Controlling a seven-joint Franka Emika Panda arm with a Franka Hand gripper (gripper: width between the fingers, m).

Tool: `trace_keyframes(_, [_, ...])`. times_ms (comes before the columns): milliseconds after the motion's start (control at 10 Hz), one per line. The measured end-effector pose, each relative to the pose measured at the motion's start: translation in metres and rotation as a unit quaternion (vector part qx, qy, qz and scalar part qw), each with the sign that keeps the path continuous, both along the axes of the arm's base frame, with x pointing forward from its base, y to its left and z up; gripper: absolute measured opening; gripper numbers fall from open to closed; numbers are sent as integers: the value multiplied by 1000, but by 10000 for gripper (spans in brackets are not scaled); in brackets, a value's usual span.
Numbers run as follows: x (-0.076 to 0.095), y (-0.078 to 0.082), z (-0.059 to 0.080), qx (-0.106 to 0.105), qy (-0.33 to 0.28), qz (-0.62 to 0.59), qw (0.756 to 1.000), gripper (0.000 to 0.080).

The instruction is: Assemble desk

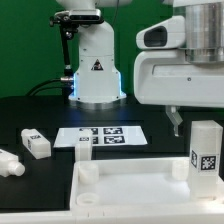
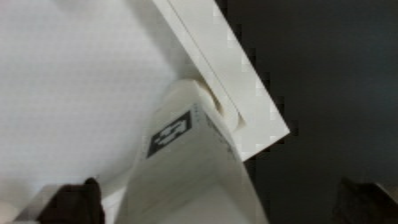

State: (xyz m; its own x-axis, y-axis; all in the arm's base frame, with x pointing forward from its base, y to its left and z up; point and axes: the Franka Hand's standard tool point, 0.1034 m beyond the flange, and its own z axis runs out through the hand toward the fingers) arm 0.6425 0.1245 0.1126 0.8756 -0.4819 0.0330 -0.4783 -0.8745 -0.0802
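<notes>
- My gripper (image 2: 221, 202) is released and spread wide, grasping nothing. In the wrist view its dark fingertips (image 2: 71, 200) flank the standing leg (image 2: 178, 170) with a clear gap on each side.
- In the exterior view the hand hangs at 2 o'clock, just above that leg. One finger (image 1: 175, 122) shows beside the leg's top, apart from it.
- The tabletop (image 1: 130, 190) is my tray here. It lies rim-up on the black table (image 1: 30, 110), filling the 6 o'clock stretch of the exterior view.
- Inside it, the standing leg is upright in the corner at 4 o'clock, with its tag facing the camera.
- The wrist view shows the leg's end meeting the round corner socket (image 2: 210, 100), tight against the rim. I cannot tell whether it is fully seated.
- A second socket (image 1: 88, 172) shows its round boss at the tabletop's 8 o'clock corner.
- Outside the tray, at 9 o'clock, a loose leg (image 1: 35, 143) lies flat with its tag up.
- Near it but apart, an edge leg (image 1: 8, 163) is cut off by the frame.
- The marker board (image 1: 105, 135) lies flat at centre, between the tabletop and the robot base (image 1: 97, 65) at 12 o'clock.
</notes>
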Motion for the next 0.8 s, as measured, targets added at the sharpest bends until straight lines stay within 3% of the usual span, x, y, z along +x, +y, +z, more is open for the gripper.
trace_keyframes(200, [-3,4,-2,0,1,-5,1000,618])
trace_keyframes(400, [-3,0,-2,1,4,-37,999,335])
trace_keyframes(600, [-7,-2,-4,3,17,-108,994,295])
trace_keyframes(800, [-8,-3,-4,13,28,-241,970,289])
